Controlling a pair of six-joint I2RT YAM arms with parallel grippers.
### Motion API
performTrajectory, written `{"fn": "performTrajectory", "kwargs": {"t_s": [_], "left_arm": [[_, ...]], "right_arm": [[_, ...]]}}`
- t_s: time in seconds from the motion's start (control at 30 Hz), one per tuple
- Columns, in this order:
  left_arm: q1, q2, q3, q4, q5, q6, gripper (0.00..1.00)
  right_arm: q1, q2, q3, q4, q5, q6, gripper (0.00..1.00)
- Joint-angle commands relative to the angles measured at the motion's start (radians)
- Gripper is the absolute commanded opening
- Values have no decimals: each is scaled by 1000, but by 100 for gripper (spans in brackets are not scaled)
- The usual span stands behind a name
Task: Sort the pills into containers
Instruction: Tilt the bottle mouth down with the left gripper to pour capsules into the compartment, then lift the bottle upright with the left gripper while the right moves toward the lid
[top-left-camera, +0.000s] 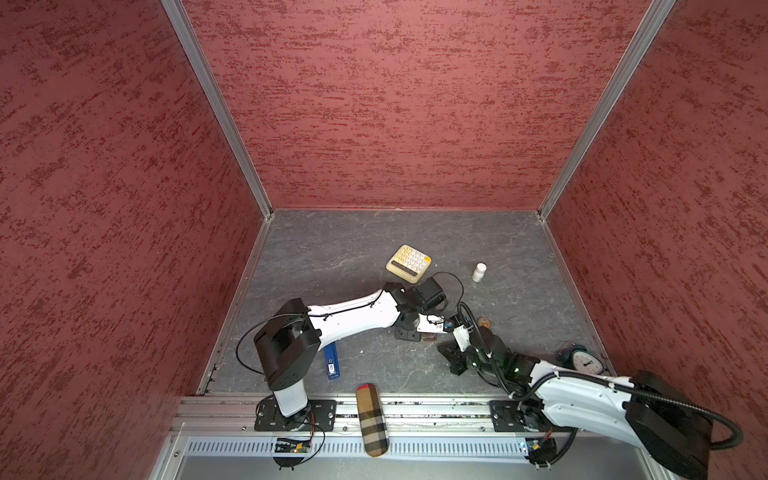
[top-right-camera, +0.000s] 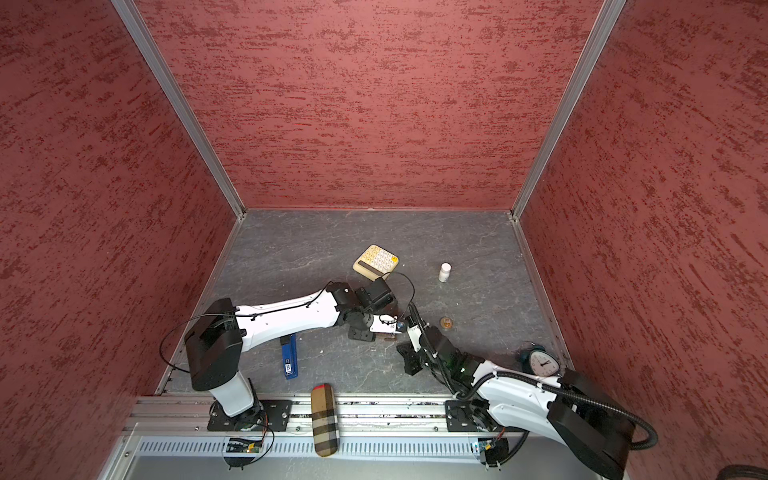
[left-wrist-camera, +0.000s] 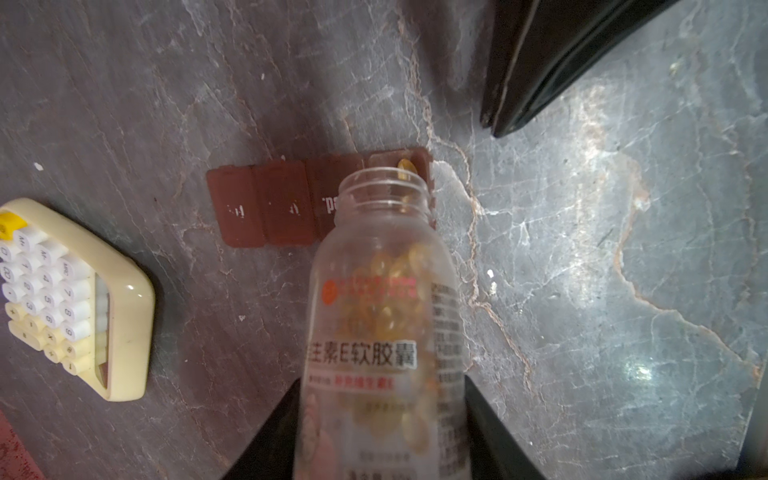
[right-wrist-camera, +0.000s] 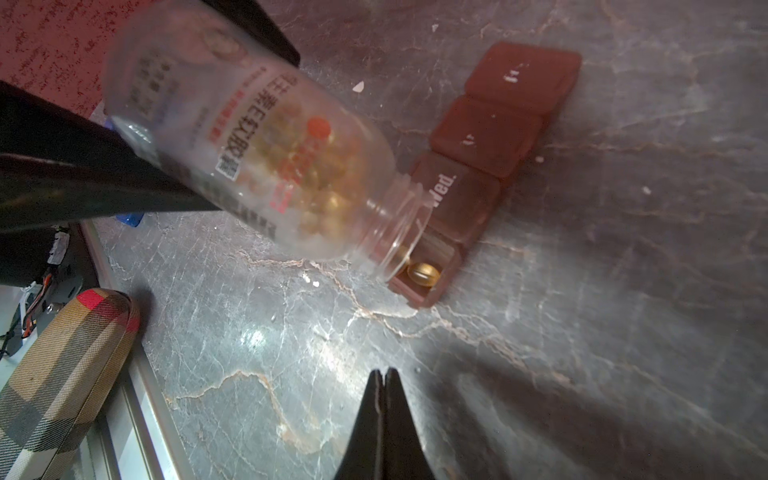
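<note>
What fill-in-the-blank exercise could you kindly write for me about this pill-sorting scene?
The left gripper holds the clear bottle tilted over the pill box's only ____ compartment.
The closed lid beside it reads ____.
The shut right gripper holds ____.
Missing words: open; Wed; nothing.
</note>
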Motion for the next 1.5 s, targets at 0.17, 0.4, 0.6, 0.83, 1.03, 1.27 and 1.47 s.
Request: {"fn": "performTrajectory", "kwargs": {"t_s": [0.17, 0.4, 0.6, 0.83, 1.03, 1.27, 1.47], "left_arm": [[-2, -75, -35, 70, 35, -12, 0], [-1, -103, -77, 103, 34, -23, 0], [8, -145, -152, 176, 43, -32, 0], [25, -219, -233, 275, 59, -55, 0], [59, -296, -360, 485, 103, -103, 0], [103, -382, -553, 861, 163, -190, 0], [125, -412, -716, 1286, 231, -257, 0]], "right_arm": [[9, -91, 8, -52, 31, -9, 0], [10, -158, 42, -147, 53, -9, 0], [8, -224, 73, -220, 78, -11, 0], [8, -273, 135, -332, 125, -27, 0], [6, -324, 193, -418, 193, -18, 0], [-2, -346, 274, -511, 296, 49, 0], [-15, -327, 344, -574, 373, 90, 0]]}}
